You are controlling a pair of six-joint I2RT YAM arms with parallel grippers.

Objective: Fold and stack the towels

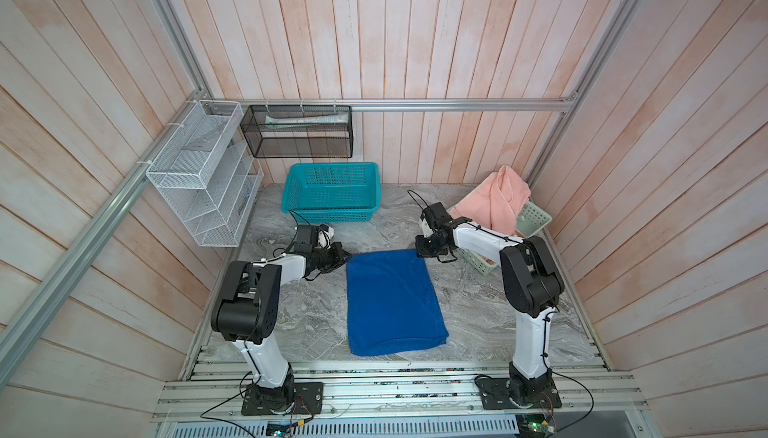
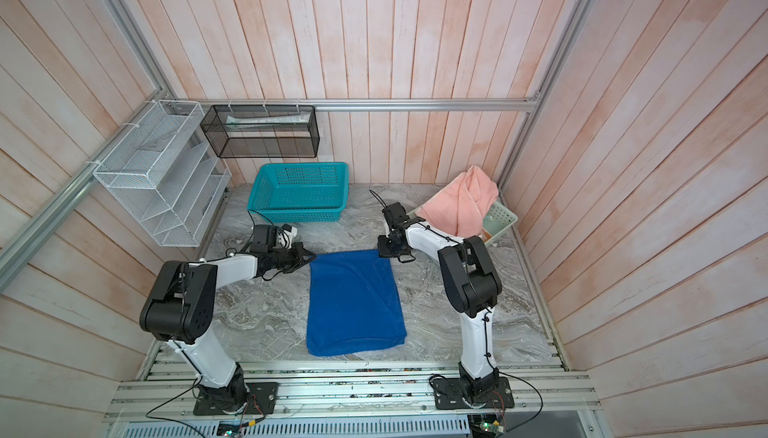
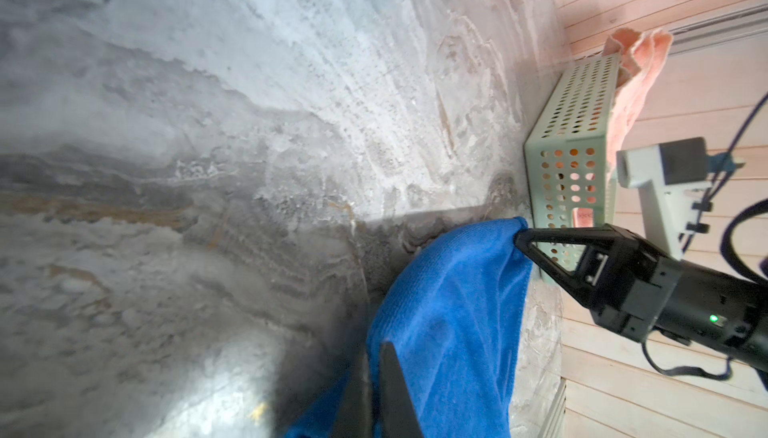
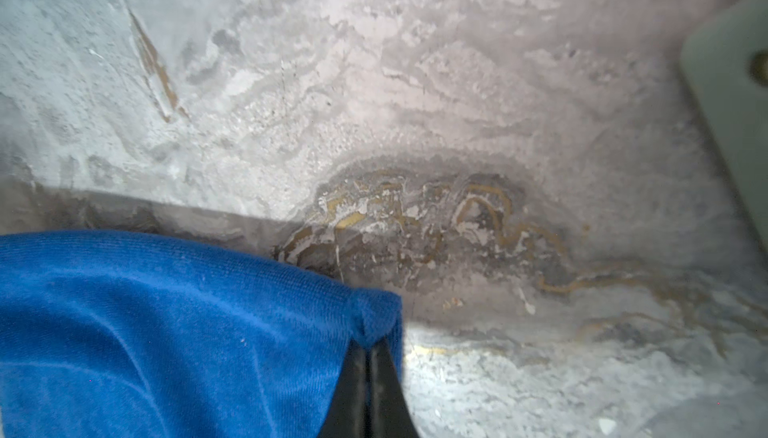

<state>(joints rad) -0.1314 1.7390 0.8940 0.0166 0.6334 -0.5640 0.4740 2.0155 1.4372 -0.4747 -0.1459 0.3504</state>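
A royal blue towel (image 1: pixel 395 303) (image 2: pixel 355 303) lies folded in a long rectangle on the marble table, in both top views. My left gripper (image 1: pixel 347 258) (image 2: pixel 311 256) is shut on its far left corner, and the left wrist view shows blue cloth (image 3: pixel 449 311) wrapped round the closed left gripper (image 3: pixel 376 352). My right gripper (image 1: pixel 419 248) (image 2: pixel 380 246) (image 3: pixel 519 236) is shut on the far right corner; in the right wrist view the towel (image 4: pixel 166 323) bunches at my right gripper (image 4: pixel 368 348). A salmon pink towel (image 1: pixel 498 199) (image 2: pixel 461 203) (image 3: pixel 640 65) drapes over the tray at the back right.
The pale green perforated tray (image 1: pixel 534 219) (image 2: pixel 500 219) (image 3: pixel 577 124) (image 4: pixel 731 82) stands just behind and right of the right arm. A teal basket (image 1: pixel 332 194) (image 2: pixel 299 192) sits at the back left. Wire racks (image 1: pixel 199 174) hang on the left wall.
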